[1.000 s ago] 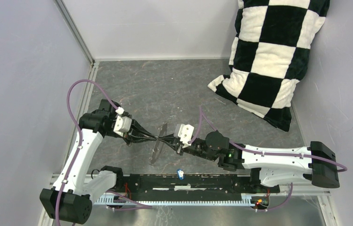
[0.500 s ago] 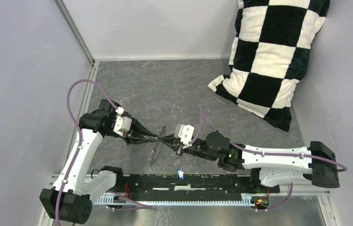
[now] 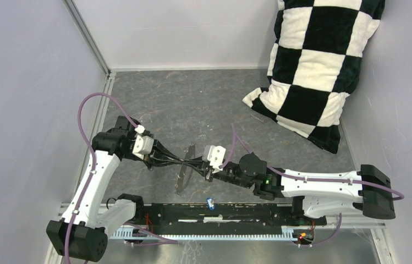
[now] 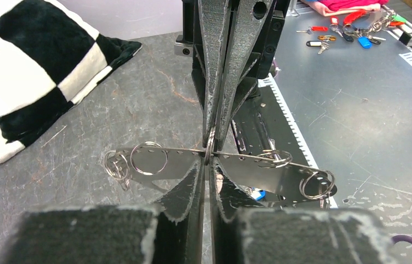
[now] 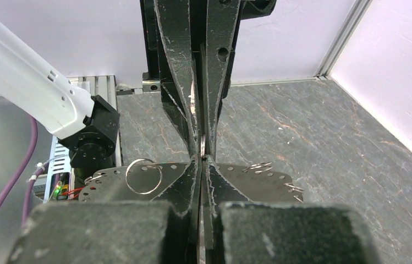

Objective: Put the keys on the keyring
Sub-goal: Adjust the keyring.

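Left claw had its rough black fingers almost together around a thin keyring seen edge-on; an actual grip could not be made out. Right claw was closed, tips meeting it. A perforated metal plate carrying wire loops crossed between them. A tiny blue-headed key lay by the black rail.

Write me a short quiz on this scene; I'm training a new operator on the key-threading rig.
1. True or false: the blue key already hangs on a ring.
2. Where do the left hand and right hand meet? A) far back B) at the perforated metal plate C) far left
3. Fill in: the checkered pillow leans in the far ____ corner.
Key: 1 false, it lies loose, apart from both hands; 2 B; 3 right.
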You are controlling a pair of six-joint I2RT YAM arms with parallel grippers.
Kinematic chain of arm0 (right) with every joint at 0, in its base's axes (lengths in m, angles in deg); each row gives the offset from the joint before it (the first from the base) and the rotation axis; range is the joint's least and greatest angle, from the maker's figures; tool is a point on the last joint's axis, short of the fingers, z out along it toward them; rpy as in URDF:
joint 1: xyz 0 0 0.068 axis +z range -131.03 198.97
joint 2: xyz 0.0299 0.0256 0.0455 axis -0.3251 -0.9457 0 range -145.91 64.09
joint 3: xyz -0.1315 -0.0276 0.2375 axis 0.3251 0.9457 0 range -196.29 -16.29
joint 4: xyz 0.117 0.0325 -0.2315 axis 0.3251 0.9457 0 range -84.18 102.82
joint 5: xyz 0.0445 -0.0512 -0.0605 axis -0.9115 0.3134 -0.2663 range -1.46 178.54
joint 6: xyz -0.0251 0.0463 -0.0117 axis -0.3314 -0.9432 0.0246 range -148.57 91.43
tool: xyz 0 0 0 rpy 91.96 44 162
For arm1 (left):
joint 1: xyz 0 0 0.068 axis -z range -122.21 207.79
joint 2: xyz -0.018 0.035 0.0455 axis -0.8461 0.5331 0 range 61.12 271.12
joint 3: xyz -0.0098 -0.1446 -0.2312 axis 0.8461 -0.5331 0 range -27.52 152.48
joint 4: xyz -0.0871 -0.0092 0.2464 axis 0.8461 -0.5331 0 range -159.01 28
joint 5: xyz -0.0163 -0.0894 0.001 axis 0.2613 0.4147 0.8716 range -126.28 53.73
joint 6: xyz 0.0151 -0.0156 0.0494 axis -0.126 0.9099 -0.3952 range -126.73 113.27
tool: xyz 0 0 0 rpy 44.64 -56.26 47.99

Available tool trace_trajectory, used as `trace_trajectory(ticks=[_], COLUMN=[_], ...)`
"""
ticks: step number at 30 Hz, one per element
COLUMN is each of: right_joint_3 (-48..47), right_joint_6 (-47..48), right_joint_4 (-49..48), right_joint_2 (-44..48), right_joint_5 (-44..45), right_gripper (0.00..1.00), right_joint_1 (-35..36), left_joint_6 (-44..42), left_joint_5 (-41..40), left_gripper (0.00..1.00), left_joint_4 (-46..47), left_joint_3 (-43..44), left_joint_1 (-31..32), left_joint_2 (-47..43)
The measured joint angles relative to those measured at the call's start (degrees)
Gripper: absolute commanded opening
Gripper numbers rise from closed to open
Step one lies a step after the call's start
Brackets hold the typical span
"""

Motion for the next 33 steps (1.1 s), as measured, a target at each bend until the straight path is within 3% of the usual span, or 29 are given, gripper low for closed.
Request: trace_trajectory(ticks=[2,5,8,13,17,27,33], right_joint_3=[0.00,0.00,0.00,0.00,0.00,8.15,19.21], right_joint_6=[0.02,0.02,0.00,-0.22,0.15,-2.51,-6.54], right_joint_4=[-0.22,-0.26,-0.26,0.17,4.02,12.87,16.63], right_joint_2=[-0.15,-0.17,-0.17,0.15,3.85,23.06,23.34], right_joint_5=[0.02,0.04,0.04,0.22,0.55,2.80,1.57], right_gripper=[0.01,0.01,0.08,0.37,0.45,0.53,0.53], right_joint_1=[0.00,-0.04,-0.04,-0.04,0.02,0.02,0.33], left_joint_6=[0.00,0.02,0.02,0.00,-1.16,-4.09,-6.05], left_joint_5=[-0.04,-0.07,-0.09,-0.07,-0.09,-0.13,-0.15], left_gripper=[0.03,0.02,0.02,0.02,0.02,0.02,0.02], left_joint_4=[-0.07,-0.24,-0.26,-0.22,-0.96,-2.32,-3.89], left_joint_3=[0.00,0.00,0.00,0.00,-0.02,-0.26,-0.26], left_joint_1=[0.00,0.00,0.00,0.00,0.13,1.46,2.05], left_joint_2=[0.00,0.00,0.00,0.00,0.00,0.26,1.27])
